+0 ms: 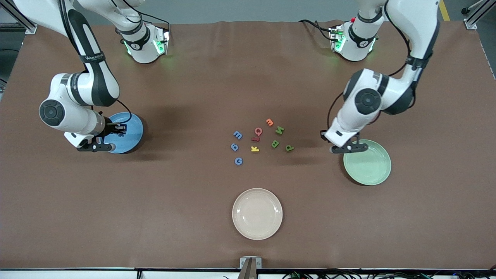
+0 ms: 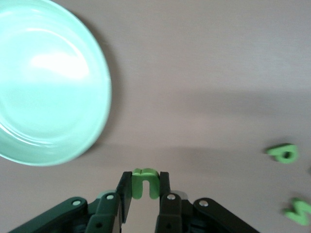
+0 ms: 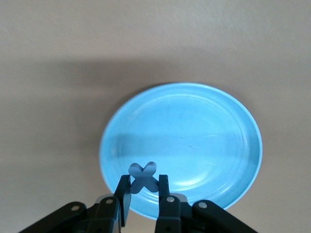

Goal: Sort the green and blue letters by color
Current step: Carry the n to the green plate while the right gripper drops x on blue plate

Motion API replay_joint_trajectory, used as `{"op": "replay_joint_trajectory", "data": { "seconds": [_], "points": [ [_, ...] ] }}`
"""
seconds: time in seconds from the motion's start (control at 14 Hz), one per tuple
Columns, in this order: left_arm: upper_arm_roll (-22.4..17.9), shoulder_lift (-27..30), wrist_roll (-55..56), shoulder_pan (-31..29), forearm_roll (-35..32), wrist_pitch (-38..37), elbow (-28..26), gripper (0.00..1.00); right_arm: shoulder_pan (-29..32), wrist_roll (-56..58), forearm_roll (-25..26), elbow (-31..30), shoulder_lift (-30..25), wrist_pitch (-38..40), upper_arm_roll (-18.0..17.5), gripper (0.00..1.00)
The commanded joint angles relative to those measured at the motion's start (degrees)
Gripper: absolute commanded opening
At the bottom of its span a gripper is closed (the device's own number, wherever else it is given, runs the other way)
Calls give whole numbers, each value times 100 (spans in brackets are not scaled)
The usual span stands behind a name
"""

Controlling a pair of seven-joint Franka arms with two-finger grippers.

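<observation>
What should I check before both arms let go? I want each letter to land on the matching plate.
1. Right claw shut on the blue X: ok.
2. X over the blue plate: ok.
3. Left claw shut on the green U: ok.
4. U over the green plate: not ok, it hangs over bare table beside the rim.
5. Green plate holds nothing in the way: ok.
6. Blue plate holds nothing in the way: ok in the right wrist view.
</observation>
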State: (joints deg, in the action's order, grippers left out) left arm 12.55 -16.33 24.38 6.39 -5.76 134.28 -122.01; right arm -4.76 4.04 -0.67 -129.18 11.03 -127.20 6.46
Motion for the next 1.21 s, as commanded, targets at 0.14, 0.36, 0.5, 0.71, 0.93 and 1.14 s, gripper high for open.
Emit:
{"op": "replay_joint_trajectory", "data": {
  "seconds": [0.14, 0.36, 0.5, 0.71, 0.93, 1.14],
  "points": [
    [54, -107, -1082, -804, -110, -130, -34, 10, 327, 185, 58, -300, -259, -85, -127, 100],
    [46, -326, -1540, -1157, -119, -121, 150, 10, 274, -164, 32, -300, -303, 20, -144, 100],
    [37, -476, -1699, -1280, -128, -86, 273, 11, -14, -1154, 23, -283, -399, 151, -171, 100],
    [28, -704, -1840, -1386, -136, -16, 441, 11, -603, -1967, -21, -160, -382, 179, -171, 100],
    [19, -758, -1849, -1386, -136, 37, 406, 13, -1270, -2030, -415, 182, -321, 196, -180, 100],
    [19, -758, -1901, -1395, -136, 37, 397, 28, -2079, -3326, -1032, 664, -41, 187, -171, 100]
  ]
}}
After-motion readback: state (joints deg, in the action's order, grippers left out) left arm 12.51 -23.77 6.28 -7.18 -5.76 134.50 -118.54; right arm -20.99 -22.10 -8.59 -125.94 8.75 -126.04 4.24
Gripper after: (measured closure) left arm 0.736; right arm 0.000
